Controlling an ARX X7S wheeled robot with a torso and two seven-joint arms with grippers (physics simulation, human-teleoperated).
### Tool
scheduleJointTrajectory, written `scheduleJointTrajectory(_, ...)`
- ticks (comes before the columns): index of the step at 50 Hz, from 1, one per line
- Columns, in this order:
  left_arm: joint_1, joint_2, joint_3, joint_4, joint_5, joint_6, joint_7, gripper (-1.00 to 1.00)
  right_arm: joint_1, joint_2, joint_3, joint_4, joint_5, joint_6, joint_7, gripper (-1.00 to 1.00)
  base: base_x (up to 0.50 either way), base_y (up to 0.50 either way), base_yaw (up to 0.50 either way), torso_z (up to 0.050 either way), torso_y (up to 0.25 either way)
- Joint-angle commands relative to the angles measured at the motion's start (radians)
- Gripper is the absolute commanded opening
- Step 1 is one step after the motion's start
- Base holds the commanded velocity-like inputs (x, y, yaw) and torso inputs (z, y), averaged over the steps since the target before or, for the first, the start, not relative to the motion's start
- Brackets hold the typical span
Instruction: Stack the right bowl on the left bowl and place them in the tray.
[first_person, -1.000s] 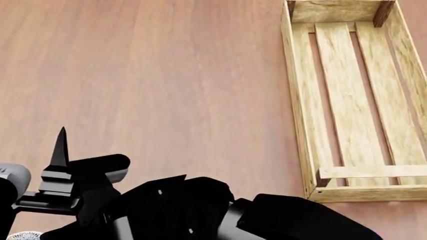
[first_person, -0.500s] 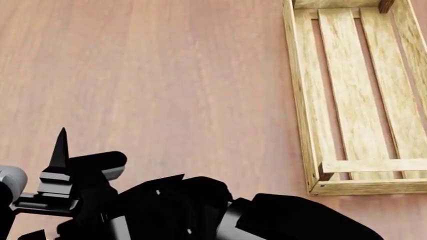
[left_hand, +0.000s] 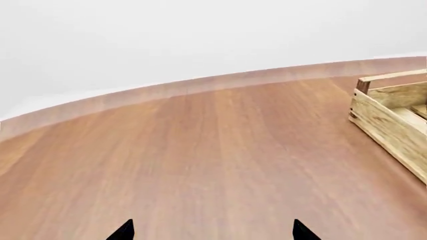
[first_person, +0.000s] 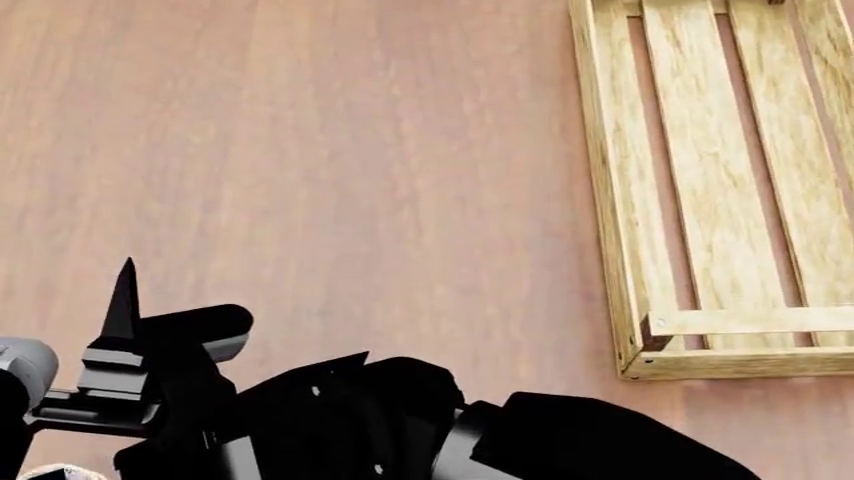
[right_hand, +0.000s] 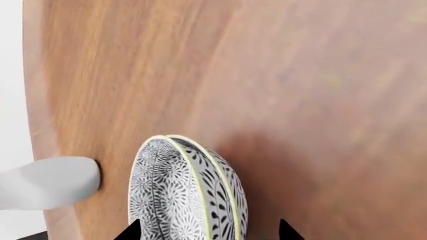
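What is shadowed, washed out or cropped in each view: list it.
Right wrist view: a soft dark shadow falls on the table beside the stacked bowls, cropped by the frame edge. Left wrist view: blank white background; only the tray corner shows. Head view: flat, even light; the tray runs off-frame.

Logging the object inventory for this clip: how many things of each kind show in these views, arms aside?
Patterned bowls: 2, nested, judging by the two yellow rims in the right wrist view
Wooden tray: 1
Table: 1
Total: 4
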Motion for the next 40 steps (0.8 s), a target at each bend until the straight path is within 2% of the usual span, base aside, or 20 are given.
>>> scheduleJointTrajectory(1,-0.002,0.008,-0.001,-0.018,0.037,0.016,0.019,1.0,-0.006,-0.018,0.026,-0.01,-0.032,0.018,-0.039,1.0,0.0,0.0,0.0,0.0,-0.25)
scheduleJointTrajectory(12,-0.001,0.01,-0.008,-0.018,0.024,0.018,0.019,1.0,-0.006,-0.018,0.026,-0.014,-0.037,0.021,-0.039,1.0,0.0,0.0,0.0,0.0,-0.25)
scheduleJointTrajectory(13,0.012,0.023,-0.035,-0.019,-0.009,0.05,0.043,1.0,-0.005,-0.018,0.026,-0.015,-0.037,0.022,-0.042,1.0,0.0,0.0,0.0,0.0,0.0)
scheduleJointTrajectory(16,0.006,0.015,-0.02,-0.016,0.006,0.033,0.029,1.0,-0.007,-0.018,0.025,-0.024,-0.049,0.025,-0.05,1.0,0.0,0.0,0.0,0.0,0.0)
scheduleJointTrajectory(17,0.007,0.014,-0.018,-0.017,0.009,0.036,0.029,1.0,-0.008,-0.018,0.026,-0.026,-0.052,0.024,-0.05,-1.0,0.0,0.0,0.0,0.0,0.0)
scheduleJointTrajectory(40,0.025,0.007,-0.023,-0.013,0.002,0.059,0.024,1.0,-0.018,-0.018,0.03,-0.045,-0.081,0.014,-0.04,-1.0,0.0,0.0,0.0,0.0,0.0)
